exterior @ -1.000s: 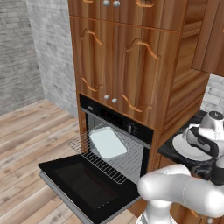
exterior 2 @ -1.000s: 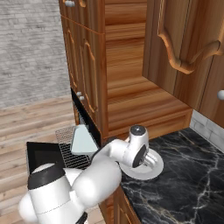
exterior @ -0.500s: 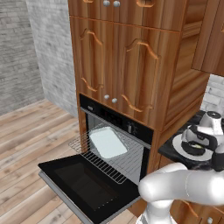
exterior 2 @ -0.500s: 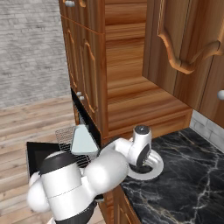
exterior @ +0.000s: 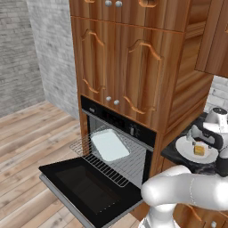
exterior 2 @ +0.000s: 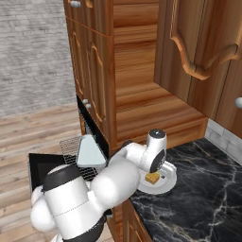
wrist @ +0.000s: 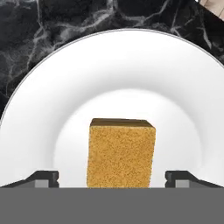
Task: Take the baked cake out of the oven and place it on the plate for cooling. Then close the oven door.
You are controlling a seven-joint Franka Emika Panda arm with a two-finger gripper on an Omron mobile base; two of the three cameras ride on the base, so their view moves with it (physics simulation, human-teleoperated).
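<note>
The baked cake (wrist: pixel 120 153), a small golden-orange block, stands upright on the round white plate (wrist: pixel 175 87) in the hand view. My gripper (wrist: pixel 111 177) is open just above it, one fingertip on each side of the cake, both clear of it. From the left base view the cake (exterior: pixel 199 149) rests on the plate (exterior: pixel 186 146) on the black marble counter, under the hand. The right base view has the cake (exterior 2: pixel 151 178) on the plate (exterior 2: pixel 166 182) too. The oven (exterior: pixel 120 124) stands open, its black oven door (exterior: pixel 89 191) folded down flat.
A wire rack (exterior: pixel 111 171) sticks out over the open door, with a pale rectangular tray (exterior: pixel 109 144) on it. Wooden cabinet doors (exterior: pixel 116 67) rise above the oven. A black marble counter (exterior 2: pixel 208 198) runs right of the plate. Wooden floor (exterior: pixel 26 138) lies left of the door.
The jaws have spread wide and let go of the cake, which now stands free on the plate. The arm's elbow has shifted in the right base view.
</note>
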